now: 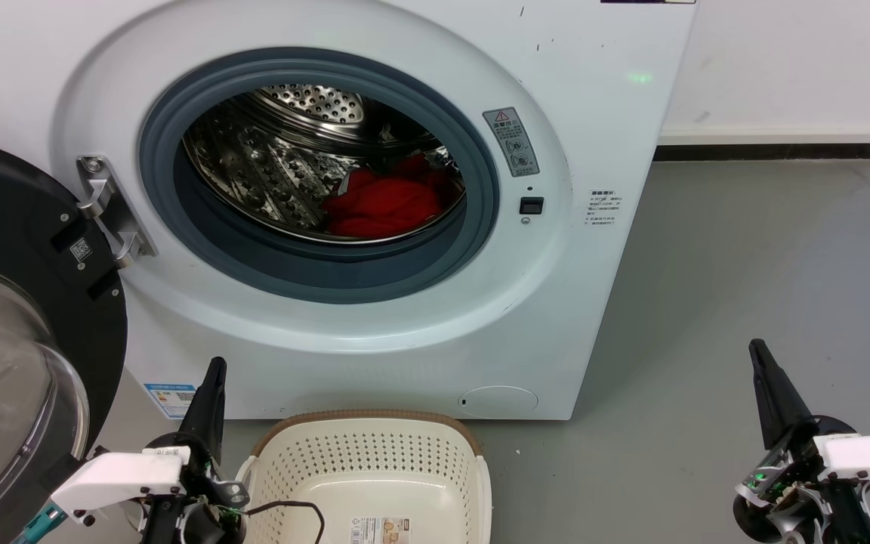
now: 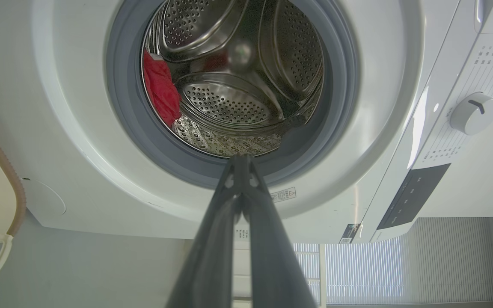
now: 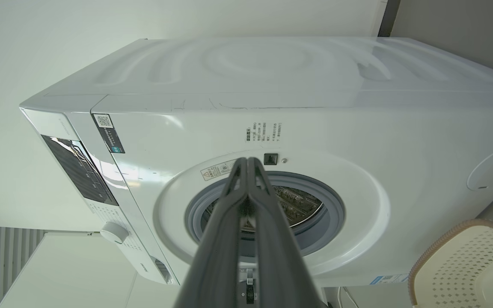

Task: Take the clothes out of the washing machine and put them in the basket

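Note:
The white washing machine [image 1: 593, 113] stands with its black-framed glass door [image 1: 12, 340] swung open to the left. Red clothes [image 1: 382, 204] lie bunched low in the steel drum, right of centre; the left wrist view catches them [image 2: 158, 90] at the drum's left side. The cream basket [image 1: 367, 472] with a brown rim sits on the floor in front of the machine, nothing in the part I see. My left gripper [image 1: 214, 370] is shut beside the basket's left edge, tips together [image 2: 241, 160]. My right gripper [image 1: 758, 349] is shut over the floor at the right, tips touching [image 3: 248, 161].
Grey floor [image 1: 745, 287] spreads to the right of the machine up to a white wall with a dark skirting. A black cable [image 1: 295, 508] drapes over the basket's front left. The open door takes up the space at the lower left.

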`<state>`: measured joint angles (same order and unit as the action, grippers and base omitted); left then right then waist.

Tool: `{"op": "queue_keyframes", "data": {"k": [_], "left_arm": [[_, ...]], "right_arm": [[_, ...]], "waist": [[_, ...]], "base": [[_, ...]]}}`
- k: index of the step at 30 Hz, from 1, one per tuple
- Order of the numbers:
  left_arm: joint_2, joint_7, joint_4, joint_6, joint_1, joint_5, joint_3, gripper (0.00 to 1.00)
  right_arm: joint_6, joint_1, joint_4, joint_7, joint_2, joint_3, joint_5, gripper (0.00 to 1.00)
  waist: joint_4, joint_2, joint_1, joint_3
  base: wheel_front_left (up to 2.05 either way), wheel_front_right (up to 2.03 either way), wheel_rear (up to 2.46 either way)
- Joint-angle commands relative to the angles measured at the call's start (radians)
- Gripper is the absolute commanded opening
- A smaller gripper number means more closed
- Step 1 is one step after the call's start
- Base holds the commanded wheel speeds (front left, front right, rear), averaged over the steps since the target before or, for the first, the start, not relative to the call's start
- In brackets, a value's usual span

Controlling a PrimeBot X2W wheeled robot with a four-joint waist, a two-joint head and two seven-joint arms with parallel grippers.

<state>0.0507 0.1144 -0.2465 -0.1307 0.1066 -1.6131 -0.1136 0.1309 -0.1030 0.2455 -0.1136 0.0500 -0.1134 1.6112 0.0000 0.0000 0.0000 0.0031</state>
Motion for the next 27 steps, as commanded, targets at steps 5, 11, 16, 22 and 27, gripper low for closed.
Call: {"op": "queue_keyframes", "data": {"k": [5,11,16,22,27], "left_arm": [[-0.002,0.001,0.001,-0.002,0.005,0.000,-0.002,0.00],[-0.002,0.001,0.001,-0.002,0.005,0.000,-0.002,0.00],[-0.002,0.001,0.001,-0.002,0.005,0.000,-0.002,0.00],[-0.002,0.001,0.001,-0.002,0.005,0.000,-0.002,0.00],[-0.002,0.001,0.001,-0.002,0.005,0.000,-0.002,0.00]], "right_arm": [[0.000,-0.013,0.001,0.000,0.001,-0.001,0.004,0.00],[0.000,-0.013,0.001,0.000,0.001,-0.001,0.004,0.00],[0.000,-0.013,0.001,0.000,0.001,-0.001,0.004,0.00],[0.000,-0.013,0.001,0.000,0.001,-0.001,0.004,0.00],[0.000,-0.013,0.001,0.000,0.001,-0.001,0.004,0.00]], "waist": [[0.000,0.0000,0.0000,0.000],[0.000,0.0000,0.0000,0.000],[0.000,0.0000,0.0000,0.000],[0.000,0.0000,0.0000,0.000],[0.000,0.0000,0.0000,0.000]], "base": [[0.00,0.00,0.00],[0.00,0.00,0.00],[0.00,0.00,0.00],[0.00,0.00,0.00],[0.00,0.00,0.00]]}}
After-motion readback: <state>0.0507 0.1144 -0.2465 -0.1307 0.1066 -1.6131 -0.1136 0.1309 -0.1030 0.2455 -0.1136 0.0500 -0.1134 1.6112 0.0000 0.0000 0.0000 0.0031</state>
